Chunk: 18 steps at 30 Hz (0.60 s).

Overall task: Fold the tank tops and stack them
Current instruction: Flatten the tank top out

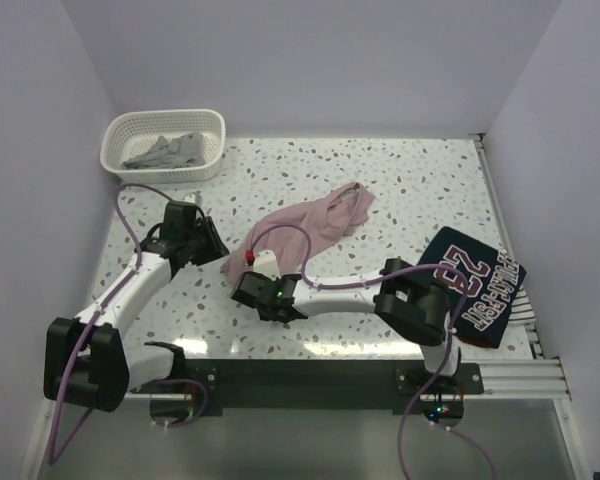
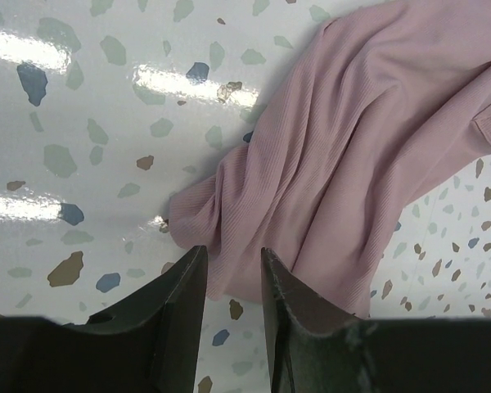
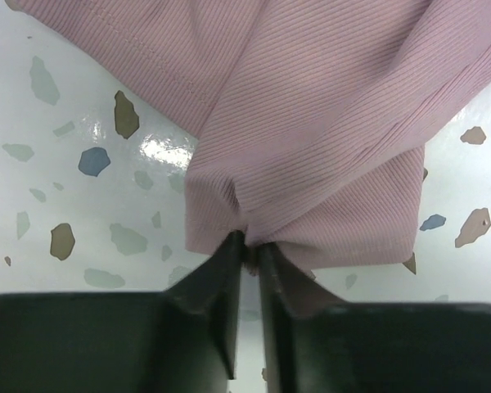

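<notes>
The dusty pink tank top [image 1: 315,222] lies crumpled mid-table. My right gripper [image 1: 242,276] sits at its near-left corner, and the right wrist view shows that gripper [image 3: 251,246] shut on a bunched fold of the pink hem [image 3: 311,123]. My left gripper [image 1: 218,250] is just left of the same corner. In the left wrist view it [image 2: 233,264] stands open, the pink cloth's edge [image 2: 344,164] showing in the gap just past its tips. The navy lettered tank top [image 1: 477,282] lies folded at the right edge. The grey tank top [image 1: 166,152] is in the basket.
The white lattice basket [image 1: 216,140] stands at the back left corner. White walls close in the table on the left, back and right. The right arm's elbow [image 1: 415,300] hangs over the navy top's left edge. A metal rail [image 1: 510,375] runs along the near side.
</notes>
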{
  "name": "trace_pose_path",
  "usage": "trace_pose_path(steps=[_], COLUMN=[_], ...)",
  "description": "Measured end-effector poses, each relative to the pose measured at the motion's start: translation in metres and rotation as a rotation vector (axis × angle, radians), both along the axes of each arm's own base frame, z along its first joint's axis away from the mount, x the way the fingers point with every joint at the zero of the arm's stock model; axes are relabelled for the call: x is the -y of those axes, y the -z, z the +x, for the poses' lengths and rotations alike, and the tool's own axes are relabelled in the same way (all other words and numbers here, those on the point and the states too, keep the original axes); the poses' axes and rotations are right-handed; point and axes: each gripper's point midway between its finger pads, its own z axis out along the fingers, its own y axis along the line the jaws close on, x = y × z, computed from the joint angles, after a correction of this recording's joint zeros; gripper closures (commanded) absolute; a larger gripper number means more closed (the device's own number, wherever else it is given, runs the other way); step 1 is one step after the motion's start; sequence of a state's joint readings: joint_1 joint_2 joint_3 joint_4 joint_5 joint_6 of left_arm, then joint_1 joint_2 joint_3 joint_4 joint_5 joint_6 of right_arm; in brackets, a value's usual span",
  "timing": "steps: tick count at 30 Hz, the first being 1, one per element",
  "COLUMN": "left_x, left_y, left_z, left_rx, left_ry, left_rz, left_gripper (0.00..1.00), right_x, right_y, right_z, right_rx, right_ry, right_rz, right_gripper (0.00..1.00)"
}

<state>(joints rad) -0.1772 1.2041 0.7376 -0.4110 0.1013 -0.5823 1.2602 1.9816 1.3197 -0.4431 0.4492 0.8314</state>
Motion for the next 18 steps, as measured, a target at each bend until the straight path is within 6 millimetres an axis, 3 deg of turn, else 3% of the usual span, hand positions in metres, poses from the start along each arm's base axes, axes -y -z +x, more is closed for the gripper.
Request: trace_pose_path(steps=[3,6,9,11,15,18], left_x=[0.0,-0.001,-0.001,-0.002,-0.002,0.0], left_y=[0.001,0.007,0.021,0.033,0.053,0.058], left_z=[0.0,-0.001,-0.006,-0.013,-0.026,-0.029], left_rx=[-0.001,-0.011,-0.037,-0.065,-0.112,-0.117], left_ry=[-0.001,-0.008,-0.019,-0.029,-0.042,-0.039], left_rz=[0.0,-0.001,-0.003,-0.008,-0.016,-0.029], left_gripper=[0.65,0.69,0.73,0.73,0.73,0.71], right_x=[0.005,0.019,0.036,0.047,0.079,0.119], right_y=[-0.001,-0.003,-0.019,-0.043,-0.11,-0.151], right_z=[-0.002,-0.005,-0.004,0.002,0.025,0.048], right_rx=[-0.003,-0.015,-0.014,0.001,0.075,0.147], right_ry=[0.007,0.016,0.032,0.057,0.142,0.247], right_rz=[0.005,-0.007,-0.001,0.04,0.174,0.247], right_gripper=[1.0,1.0,1.0,1.0,1.0,1.0])
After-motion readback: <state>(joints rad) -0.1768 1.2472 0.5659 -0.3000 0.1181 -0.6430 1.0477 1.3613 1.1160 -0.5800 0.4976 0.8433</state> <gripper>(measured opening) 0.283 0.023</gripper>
